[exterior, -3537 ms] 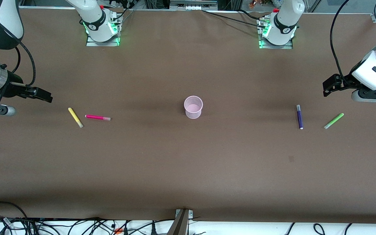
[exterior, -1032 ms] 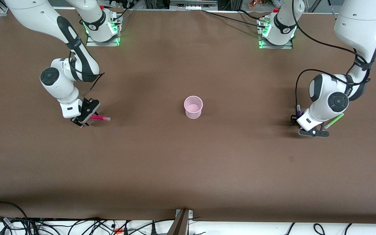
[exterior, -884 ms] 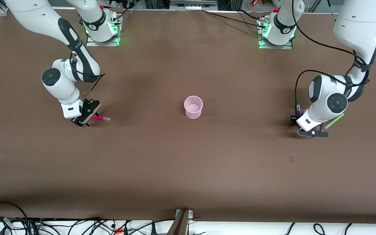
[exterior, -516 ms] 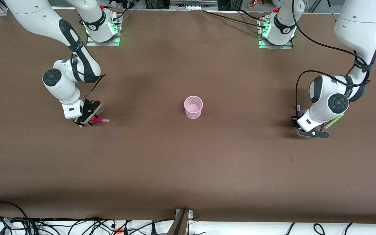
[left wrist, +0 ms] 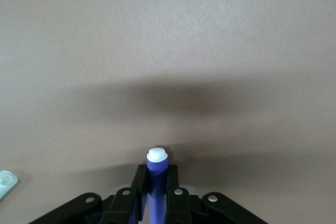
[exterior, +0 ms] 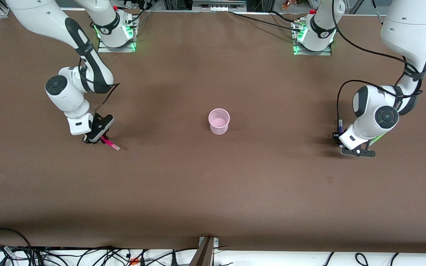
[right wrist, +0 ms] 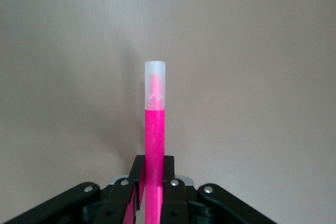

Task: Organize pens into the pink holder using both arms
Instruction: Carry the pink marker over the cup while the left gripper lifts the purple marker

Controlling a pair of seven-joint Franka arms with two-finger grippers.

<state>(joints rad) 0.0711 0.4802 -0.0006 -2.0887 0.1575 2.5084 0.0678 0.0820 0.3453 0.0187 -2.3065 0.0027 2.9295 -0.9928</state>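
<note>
The pink holder (exterior: 219, 121) stands upright at the table's middle. My right gripper (exterior: 95, 139) is low at the right arm's end of the table, shut on the magenta pen (exterior: 108, 143), whose pale cap slants down toward the table. In the right wrist view the magenta pen (right wrist: 155, 129) sticks out from between the shut gripper (right wrist: 155, 174). My left gripper (exterior: 340, 143) is low at the left arm's end, shut on the purple pen (exterior: 340, 125); the left wrist view shows the purple pen (left wrist: 156, 167) in that gripper (left wrist: 156, 183). The green pen (exterior: 378, 138) lies mostly under the left arm. The yellow pen is hidden.
The brown table top (exterior: 213, 192) is bare around the holder. The pale end of the green pen (left wrist: 5, 182) shows at the edge of the left wrist view. Cables hang along the table's edge nearest the front camera (exterior: 87, 255).
The right gripper has taken hold of the magenta pen and swung it, so its cap now points toward the front camera. The left gripper has settled on the purple pen and shifted slightly.
</note>
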